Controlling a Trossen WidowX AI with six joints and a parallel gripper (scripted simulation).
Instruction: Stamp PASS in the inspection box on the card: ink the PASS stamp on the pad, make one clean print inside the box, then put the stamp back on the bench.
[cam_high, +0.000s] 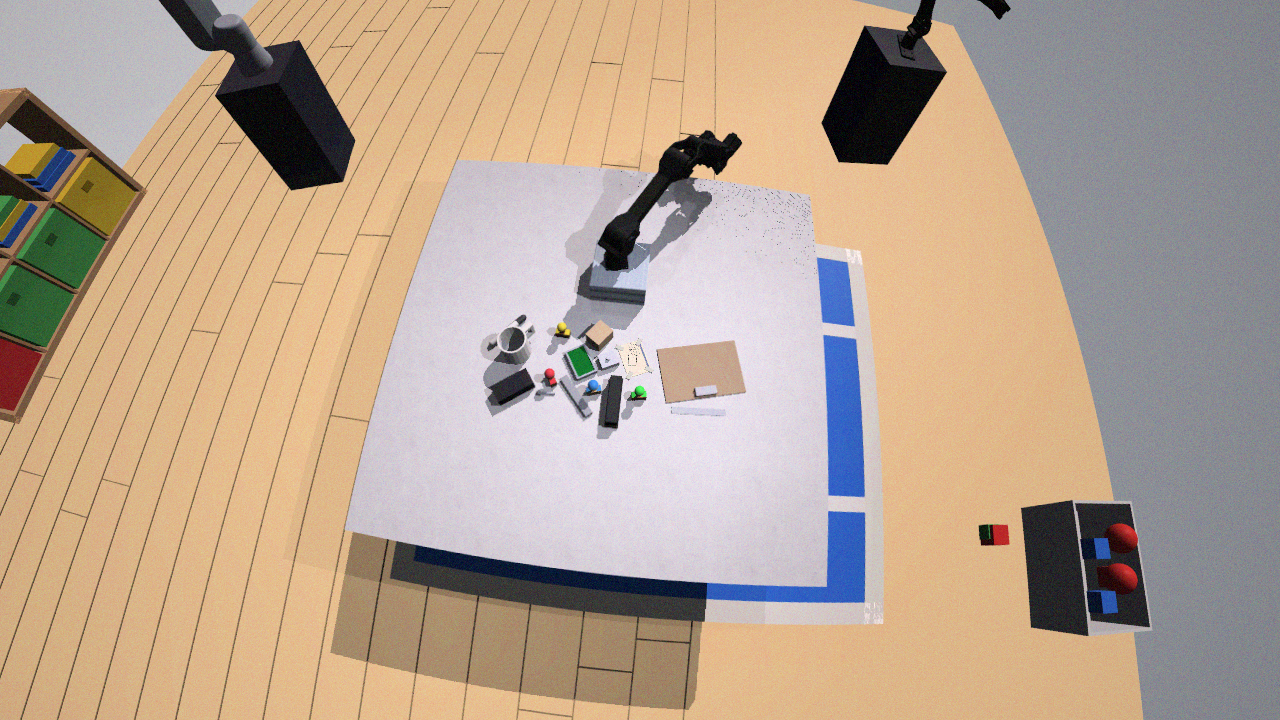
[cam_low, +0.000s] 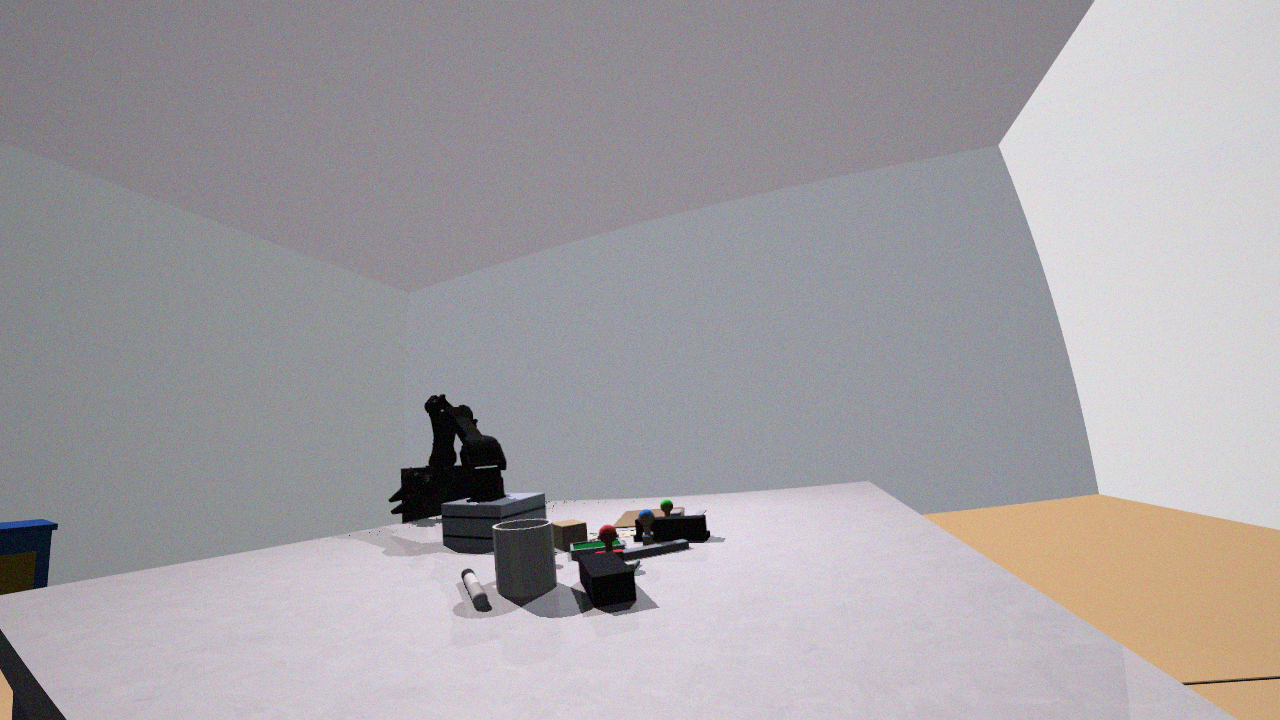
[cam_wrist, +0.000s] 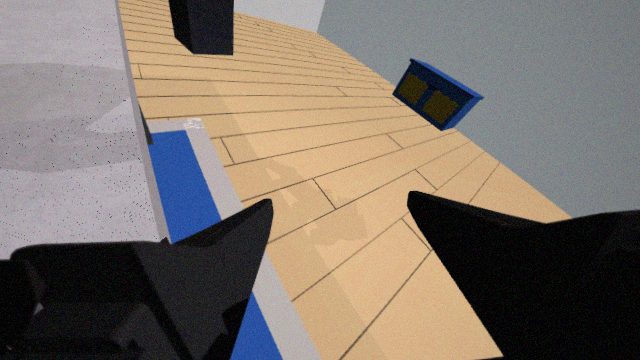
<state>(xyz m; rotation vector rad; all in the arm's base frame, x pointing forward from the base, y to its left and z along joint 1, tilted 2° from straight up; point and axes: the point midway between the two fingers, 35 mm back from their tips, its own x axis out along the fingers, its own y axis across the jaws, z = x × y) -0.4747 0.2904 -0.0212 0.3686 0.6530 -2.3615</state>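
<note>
Four knobbed stamps, yellow (cam_high: 562, 328), red (cam_high: 549, 374) (cam_low: 608, 532), blue (cam_high: 593, 385) (cam_low: 646, 515) and green (cam_high: 639, 392) (cam_low: 665, 505), stand upright, presumably for easy grabbing; can't tell which is PASS. Gripper (cam_high: 735, 141) (cam_low: 394, 501) (cam_wrist: 340, 202) is nearly wide open, holding nothing, at 1 o'clock from the card (cam_high: 633, 358) (cam_low: 625, 533). Green ink pad (cam_high: 580, 361) (cam_low: 595, 545) sits uncovered at the card's 9, probably for quick inking. Upright mug (cam_high: 512, 342) (cam_low: 525, 559) between the pad's 9 and 10, contents unclear.

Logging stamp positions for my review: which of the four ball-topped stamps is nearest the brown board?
The green-topped stamp. It alone stands between the upright-sided black block and the brown board.
</note>
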